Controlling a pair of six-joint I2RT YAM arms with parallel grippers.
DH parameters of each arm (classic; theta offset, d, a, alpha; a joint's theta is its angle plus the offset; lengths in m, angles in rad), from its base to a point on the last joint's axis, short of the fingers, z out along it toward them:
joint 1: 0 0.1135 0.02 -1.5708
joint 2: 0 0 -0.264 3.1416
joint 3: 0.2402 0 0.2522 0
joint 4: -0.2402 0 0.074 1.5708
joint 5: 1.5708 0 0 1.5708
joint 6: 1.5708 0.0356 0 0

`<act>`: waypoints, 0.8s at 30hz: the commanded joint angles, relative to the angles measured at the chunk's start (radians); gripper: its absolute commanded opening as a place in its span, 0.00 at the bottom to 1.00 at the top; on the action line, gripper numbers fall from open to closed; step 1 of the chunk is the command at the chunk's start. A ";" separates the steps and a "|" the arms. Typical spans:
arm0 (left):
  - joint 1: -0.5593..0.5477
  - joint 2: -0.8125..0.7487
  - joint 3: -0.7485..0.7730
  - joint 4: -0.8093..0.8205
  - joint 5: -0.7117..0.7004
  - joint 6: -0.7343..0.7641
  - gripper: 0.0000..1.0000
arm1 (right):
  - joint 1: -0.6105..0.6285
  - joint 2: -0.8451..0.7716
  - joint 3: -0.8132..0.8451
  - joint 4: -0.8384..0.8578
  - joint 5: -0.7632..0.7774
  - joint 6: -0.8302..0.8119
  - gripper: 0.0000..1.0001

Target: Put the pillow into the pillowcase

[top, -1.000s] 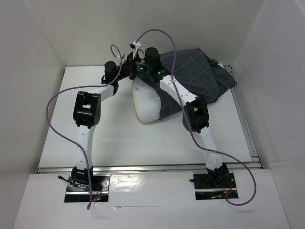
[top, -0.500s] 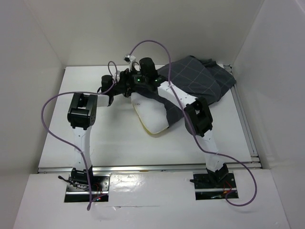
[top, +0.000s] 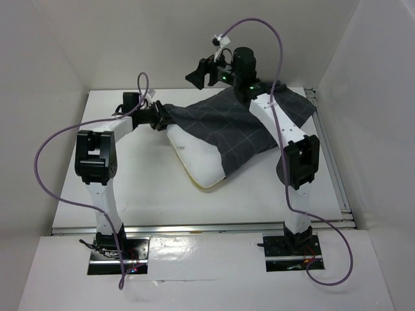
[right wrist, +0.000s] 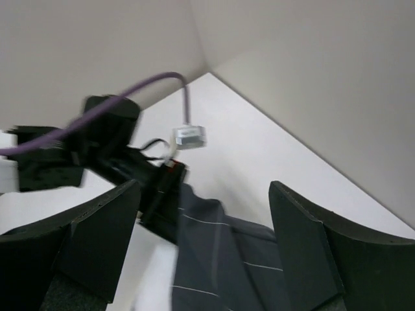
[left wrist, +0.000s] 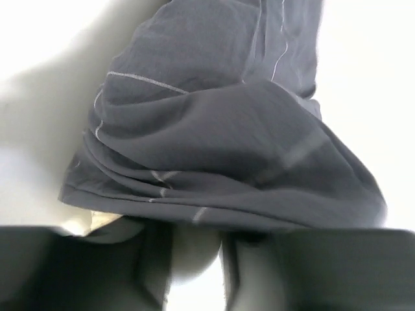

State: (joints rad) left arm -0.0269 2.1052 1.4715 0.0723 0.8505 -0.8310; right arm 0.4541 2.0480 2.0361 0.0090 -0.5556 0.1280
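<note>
Looked down from above and found the pillow (top: pixel 194 162) on the table (top: pixel 130 194), near-left end bare, far-right end under the pillowcase (top: pixel 240 123), with the long axis running slantwise from near left to far right. Placed the open edge of the pillowcase on a slant across the pillow, facing near left. Found the left gripper (top: pixel 157 118) low at the far-left corner of that edge, touching the fabric, and the right gripper (top: pixel 196 75) high above the far side, well apart from it. Judged the left arm much the nearer for drawing the edge on toward the bare end. Turned to the left wrist view: saw the pillowcase (left wrist: pixel 214 129) bunched right over the left gripper (left wrist: pixel 194 272), fingers seemingly a little apart, but could not tell whether any fabric was pinched. Turned to the right wrist view: saw the right gripper (right wrist: pixel 201 194) spread wide and holding nothing, the pillowcase (right wrist: pixel 214 265) below and beyond it.
</note>
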 commanded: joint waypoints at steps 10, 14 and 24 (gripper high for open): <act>0.010 -0.368 0.072 -0.717 -0.462 0.694 0.62 | -0.152 -0.113 -0.085 -0.300 -0.144 -0.080 0.85; -0.008 -0.484 0.027 -0.688 -0.598 0.871 0.61 | -0.173 -0.230 -0.287 -0.400 -0.175 -0.157 0.83; -0.119 -0.613 -0.059 -0.549 -0.608 1.284 0.77 | -0.253 -0.379 -0.430 -0.806 -0.322 -0.465 0.81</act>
State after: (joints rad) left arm -0.1188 1.5146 1.4315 -0.5457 0.2863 0.3065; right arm 0.2153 1.7267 1.6257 -0.6327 -0.8108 -0.2169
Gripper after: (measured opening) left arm 0.767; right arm 0.815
